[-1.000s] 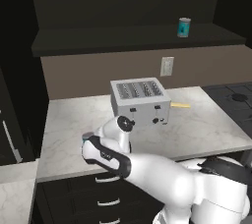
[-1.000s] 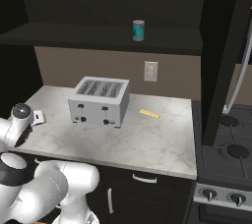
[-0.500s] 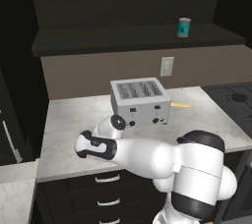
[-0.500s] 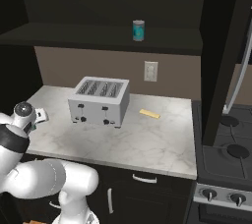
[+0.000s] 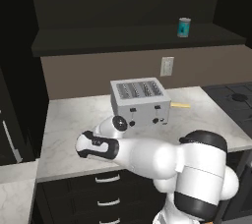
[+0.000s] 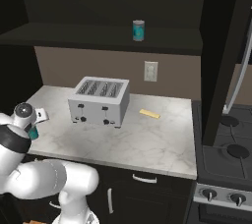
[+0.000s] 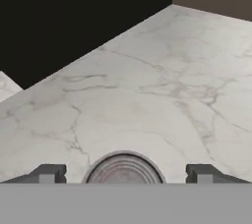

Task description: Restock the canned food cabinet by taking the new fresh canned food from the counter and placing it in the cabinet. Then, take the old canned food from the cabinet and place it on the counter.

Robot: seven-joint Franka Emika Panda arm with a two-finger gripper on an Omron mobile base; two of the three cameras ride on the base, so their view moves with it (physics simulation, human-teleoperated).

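Marbled white-grey counter (image 7: 147, 95) spreading under the hand camera, running up to a brown wall at the top right and a black drop-off at the left. Pincer (image 7: 126, 174) pointing down at it, released: both dark fingertips (image 7: 48, 173) standing wide apart. Sitting between them, a can with a ribbed silver top (image 7: 123, 165), upright on the stone, showing a clear gap to each tip, so not being gripped or touched. Showing teal in the right base view (image 6: 33, 132), the same can standing at the left front part of the counter (image 6: 147, 139), just below the white hand, well apart from the toaster (image 6: 100, 101).

Sitting in the middle of the counter (image 5: 64, 120) toward the wall, a silver four-slot toaster (image 5: 140, 101) with dark knobs facing the front edge. Lying flat just beside the toaster's right side, a thin yellow stick (image 5: 180, 105) (image 6: 149, 114), not touching it. Hanging on the brown wall behind, a white outlet plate (image 5: 167, 66) (image 6: 150, 70).

Standing upright on the long dark shelf board of the near-black cabinet (image 5: 123, 41) (image 6: 88, 34), a second teal can (image 5: 184, 27) (image 6: 139, 30), up above the outlet and toward the right end of the board. Bending low over the counter's front left, the white arm (image 5: 147, 156) blocking part of the edge. Showing below the counter, black drawers with curved silver handles (image 5: 108, 202). Sitting to the right of the counter, a dark stove top with burners (image 6: 231, 152).
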